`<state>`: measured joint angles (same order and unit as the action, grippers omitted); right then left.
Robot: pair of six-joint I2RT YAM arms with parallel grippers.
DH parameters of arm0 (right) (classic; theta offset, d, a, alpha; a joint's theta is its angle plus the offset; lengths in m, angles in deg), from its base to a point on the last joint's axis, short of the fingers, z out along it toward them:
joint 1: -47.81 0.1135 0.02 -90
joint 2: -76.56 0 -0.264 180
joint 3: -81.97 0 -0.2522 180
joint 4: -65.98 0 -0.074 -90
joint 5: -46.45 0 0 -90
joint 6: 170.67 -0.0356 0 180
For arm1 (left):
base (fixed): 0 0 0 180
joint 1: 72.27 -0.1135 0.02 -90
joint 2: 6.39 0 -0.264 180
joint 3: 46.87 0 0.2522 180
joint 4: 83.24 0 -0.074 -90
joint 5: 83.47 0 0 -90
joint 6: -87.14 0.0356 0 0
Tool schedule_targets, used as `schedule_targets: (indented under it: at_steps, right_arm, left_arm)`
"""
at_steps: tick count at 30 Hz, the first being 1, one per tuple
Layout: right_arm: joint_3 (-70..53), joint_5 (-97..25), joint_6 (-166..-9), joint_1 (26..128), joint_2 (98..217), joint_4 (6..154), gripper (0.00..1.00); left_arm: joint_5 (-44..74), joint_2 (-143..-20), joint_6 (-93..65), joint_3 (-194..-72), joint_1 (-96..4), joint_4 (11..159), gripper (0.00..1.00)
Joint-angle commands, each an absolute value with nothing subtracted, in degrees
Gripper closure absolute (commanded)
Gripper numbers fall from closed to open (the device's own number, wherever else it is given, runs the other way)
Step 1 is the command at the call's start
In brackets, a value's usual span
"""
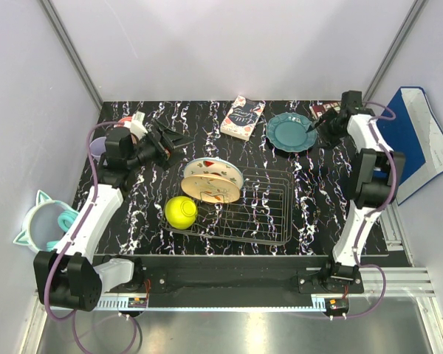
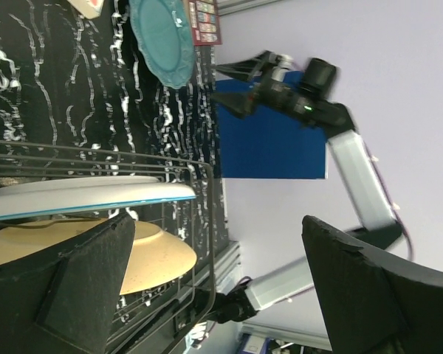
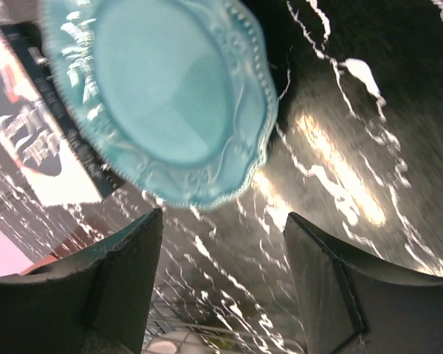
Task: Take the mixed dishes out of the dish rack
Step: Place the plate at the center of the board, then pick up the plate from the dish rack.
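The dish rack (image 1: pixel 262 214) sits mid-table. The white red-spotted plate (image 1: pixel 213 167) and the peach plate (image 1: pixel 207 189) stand on edge in its left end, and the yellow-green bowl (image 1: pixel 181 212) rests at its left corner. The teal scalloped plate (image 1: pixel 291 133) lies flat on the table at the back. My left gripper (image 1: pixel 179 141) is open and empty, just behind the standing plates; its view shows the white plate (image 2: pixel 88 195) and the peach plate (image 2: pixel 151 254). My right gripper (image 1: pixel 317 125) is open and empty beside the teal plate (image 3: pixel 170 96). A salmon-pink cup (image 1: pixel 137 124) and the lilac cup (image 1: pixel 97 147) stand at the back left.
A patterned box (image 1: pixel 242 118) lies beside the teal plate. A blue folder (image 1: pixel 421 140) leans off the table's right side. The mint cat-eared bowl (image 1: pixel 40 225) sits off the left edge. Metal frame rails run along the walls.
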<state>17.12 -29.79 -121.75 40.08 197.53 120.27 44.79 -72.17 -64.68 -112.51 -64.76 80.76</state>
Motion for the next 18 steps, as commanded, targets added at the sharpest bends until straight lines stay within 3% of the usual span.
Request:
schedule_targets:
  at_steps: [1, 12, 18]
  right_arm:
    - [8.6, -30.5, -119.0, 41.6, 181.2, 116.8, 0.27]
    - [3.1, -19.8, -116.9, 56.9, 161.1, 97.3, 0.30]
    - [-2.5, -20.5, -103.3, 68.1, 153.6, 97.4, 0.31]
  left_arm:
    - [41.3, -72.0, -58.3, -119.3, -64.6, 76.1, 0.01]
    - [34.3, -70.5, -41.6, -126.0, -64.3, 68.1, 0.01]
    - [30.2, -65.3, -33.2, -120.8, -62.2, 70.5, 0.01]
